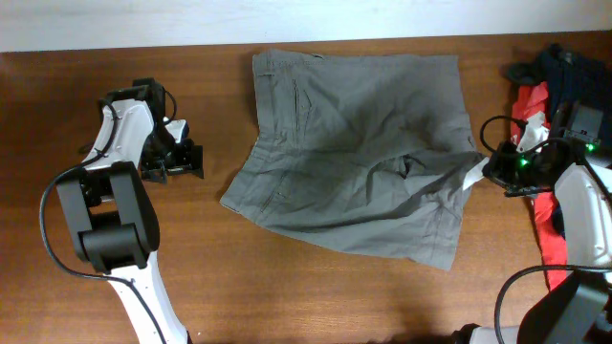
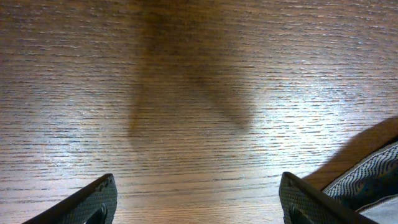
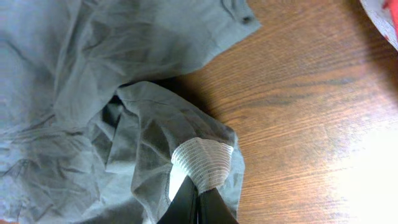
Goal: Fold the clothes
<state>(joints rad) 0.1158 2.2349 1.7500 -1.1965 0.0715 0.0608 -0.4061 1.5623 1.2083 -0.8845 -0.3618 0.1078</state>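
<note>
The right gripper [image 3: 198, 202] has its two fingers pressed together on an edge of the grey-olive shorts [image 1: 354, 153], at a spot where the pale inner lining [image 3: 202, 163] is turned outward. The shorts lie in the middle of the wooden table [image 1: 115, 287]. They are spread mostly flat but wrinkled, and the cloth is bunched into folds near the right gripper. The left gripper [image 2: 199, 205] is wide open over bare wood and holds nothing. It is beside the shorts, not touching them.
</note>
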